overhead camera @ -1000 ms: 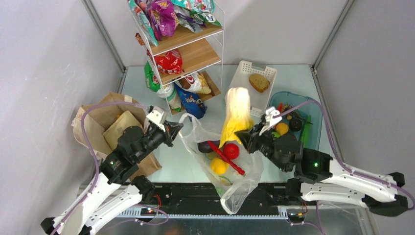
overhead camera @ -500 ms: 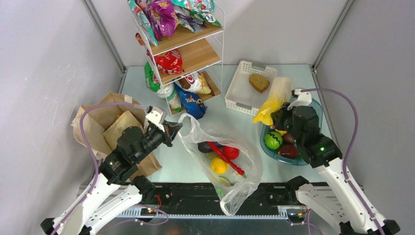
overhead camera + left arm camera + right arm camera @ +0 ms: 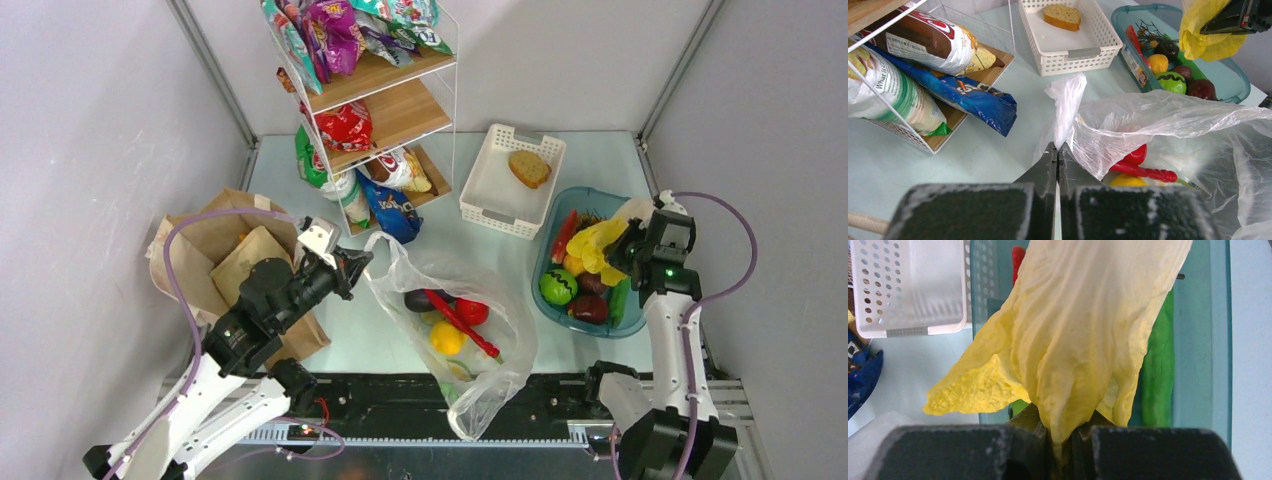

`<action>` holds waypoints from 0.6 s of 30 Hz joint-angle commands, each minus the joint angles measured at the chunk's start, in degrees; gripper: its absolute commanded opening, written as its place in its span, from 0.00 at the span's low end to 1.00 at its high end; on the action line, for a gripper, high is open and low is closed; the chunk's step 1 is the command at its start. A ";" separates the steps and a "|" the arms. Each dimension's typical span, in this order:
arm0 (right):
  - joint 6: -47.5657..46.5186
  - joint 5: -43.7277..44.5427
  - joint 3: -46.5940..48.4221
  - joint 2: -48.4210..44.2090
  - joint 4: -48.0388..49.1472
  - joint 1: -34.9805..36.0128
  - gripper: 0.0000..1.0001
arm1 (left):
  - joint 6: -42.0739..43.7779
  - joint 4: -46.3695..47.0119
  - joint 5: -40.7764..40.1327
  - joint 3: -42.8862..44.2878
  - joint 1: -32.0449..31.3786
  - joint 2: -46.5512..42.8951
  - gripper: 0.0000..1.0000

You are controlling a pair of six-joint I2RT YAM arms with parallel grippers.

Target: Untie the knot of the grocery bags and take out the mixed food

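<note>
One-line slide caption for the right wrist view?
Right tool shut on a crinkled yellow leaf, held above the blue-tinted tub beside the white basket.

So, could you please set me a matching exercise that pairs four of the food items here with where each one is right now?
Things:
1. bread
2. tomato
3. yellow leaf
4. green fruit

Places:
A. inside the plastic bag
B. held by the right gripper
C. lying in the tub
D. in the basket

Pairs: 1-D, 2-A, 3-B, 4-C.
</note>
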 commanded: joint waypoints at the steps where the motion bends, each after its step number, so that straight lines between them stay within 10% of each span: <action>1: -1.76 -4.83 0.58 1.97 6.47 -1.94 0.00 | -0.18 0.83 -0.11 0.45 -0.22 0.25 0.00; 18: -3.36 -9.76 0.58 19.58 16.27 0.65 0.10 | -0.10 0.88 0.38 0.34 -0.26 0.48 0.00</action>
